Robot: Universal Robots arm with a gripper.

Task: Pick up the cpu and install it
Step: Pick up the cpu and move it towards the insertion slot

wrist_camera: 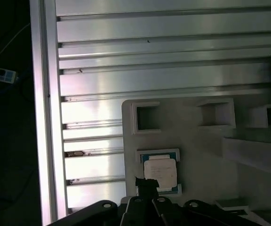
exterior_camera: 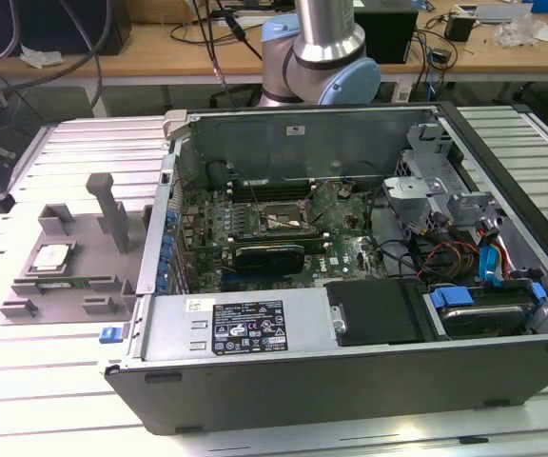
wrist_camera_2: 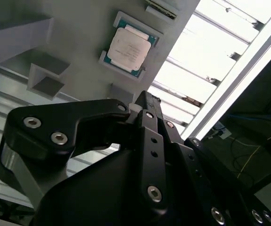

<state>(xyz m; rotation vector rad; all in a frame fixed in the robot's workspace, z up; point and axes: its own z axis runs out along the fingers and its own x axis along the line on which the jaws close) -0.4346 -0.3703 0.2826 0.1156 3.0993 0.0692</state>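
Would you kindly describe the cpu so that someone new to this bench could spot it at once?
Start at the open computer case; on the exterior view's left of it a grey plastic tray lies on the ribbed metal table. The cpu lies flat in a square pocket of that tray, the one shiny silver square among dull grey blocks.

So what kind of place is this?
Probably a robotics or electronics lab: an opened computer case lies on a slatted metal table, a robot arm rises behind it, and cable-strewn desks line the back.
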